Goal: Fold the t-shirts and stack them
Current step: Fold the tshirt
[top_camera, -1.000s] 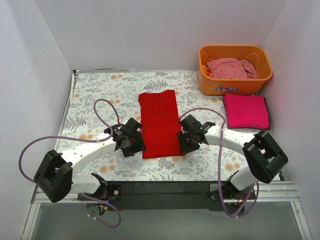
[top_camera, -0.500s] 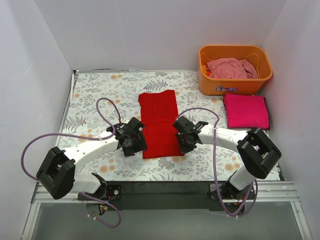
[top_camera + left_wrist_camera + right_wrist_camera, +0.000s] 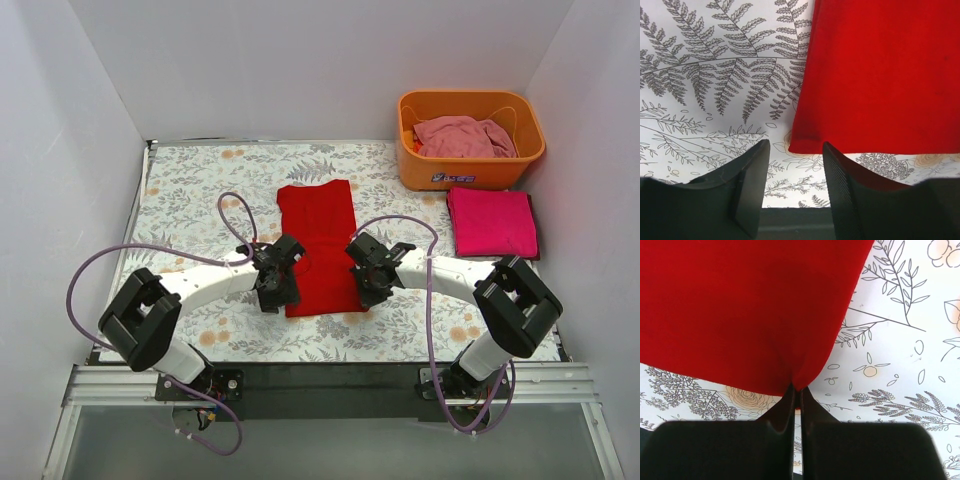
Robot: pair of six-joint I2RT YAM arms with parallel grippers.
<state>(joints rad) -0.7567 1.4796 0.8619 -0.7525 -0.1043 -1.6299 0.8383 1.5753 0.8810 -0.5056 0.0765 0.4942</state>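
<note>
The bright red t-shirt lies as a long folded strip on the table's middle. My right gripper is shut on its near right corner, the cloth pinched and lifted a little. My left gripper is open at the near left corner, jaws apart just short of the hem. The magenta-pink t-shirt lies folded flat at the right. The dusty pale pink t-shirt is crumpled in the basket.
The orange plastic basket stands at the back right, behind the magenta shirt. White walls close the table on three sides. The floral tablecloth shows left of the red shirt. Purple cables loop over both arms.
My left gripper has moved right to the red shirt's near left corner. My right gripper stayed at the near right corner and is shut on it.
</note>
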